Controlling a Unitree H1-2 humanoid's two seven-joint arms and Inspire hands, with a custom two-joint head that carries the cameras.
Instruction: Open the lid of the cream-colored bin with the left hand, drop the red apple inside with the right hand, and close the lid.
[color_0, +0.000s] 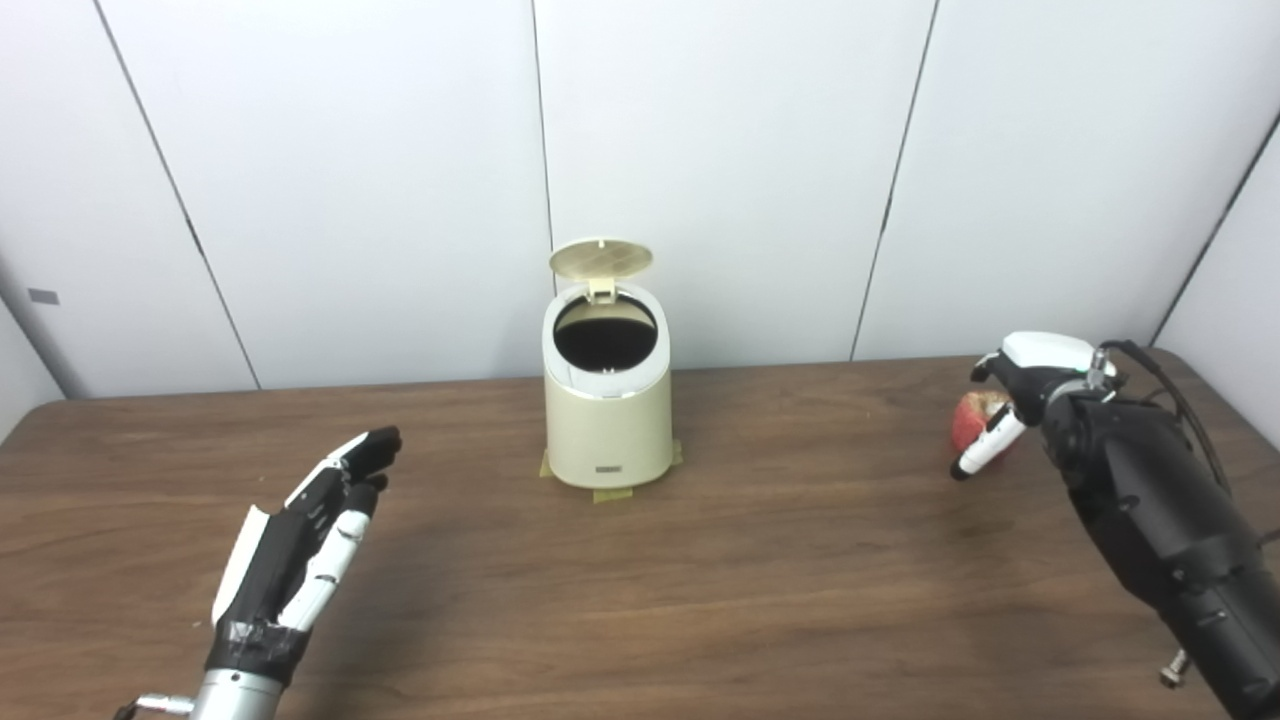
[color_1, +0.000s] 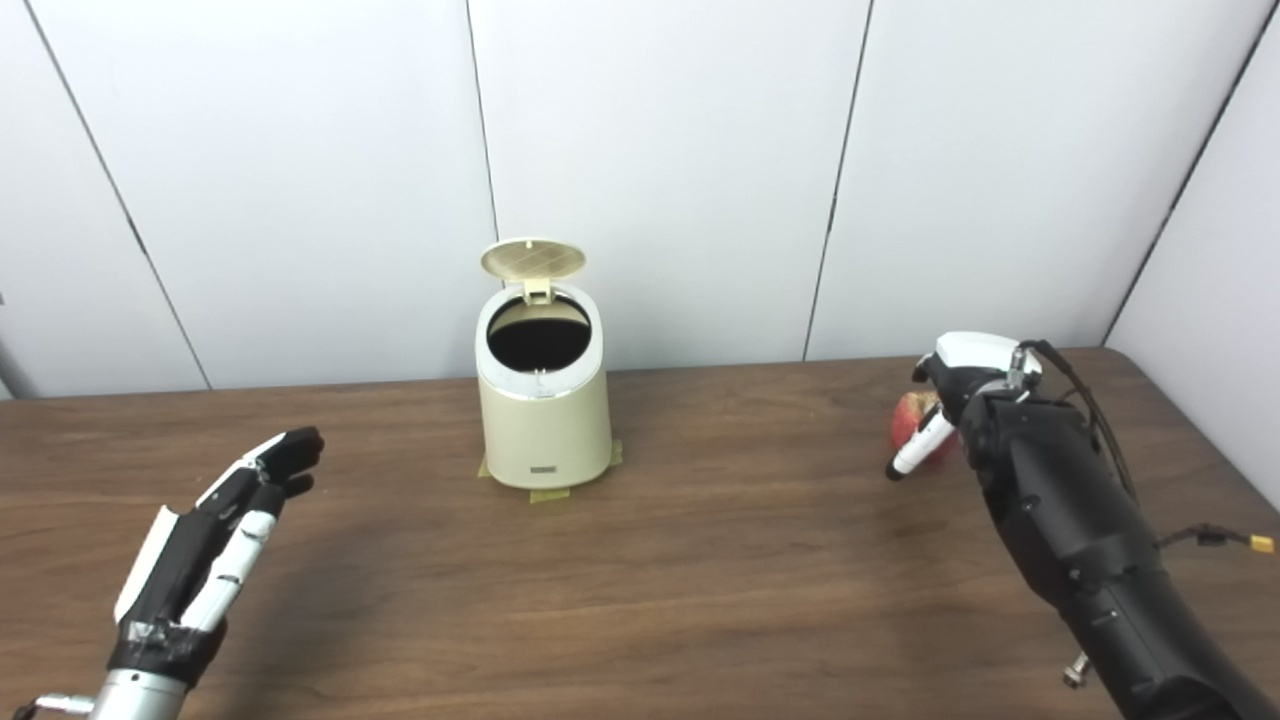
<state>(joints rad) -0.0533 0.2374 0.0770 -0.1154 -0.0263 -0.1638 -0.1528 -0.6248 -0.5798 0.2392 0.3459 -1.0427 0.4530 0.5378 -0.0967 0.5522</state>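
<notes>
**Lid up, right hand at the apple**

Left eye view: the cream-colored bin stands well ahead of the left hand, its lid tipped up and the dark opening bare. That hand hovers over the table holding nothing, fingers stretched out and nearly together. The right hand curls over the red apple, which sits just at its fingers; whether they grip it I cannot tell. Step 1 looks done and the pick-up is in hand. Next comes a firm hold, then a carry across to the opening.

Right eye view: here the apple shows more of its pale top beside the hand, and a trailing cable end appears past the right forearm.
</notes>
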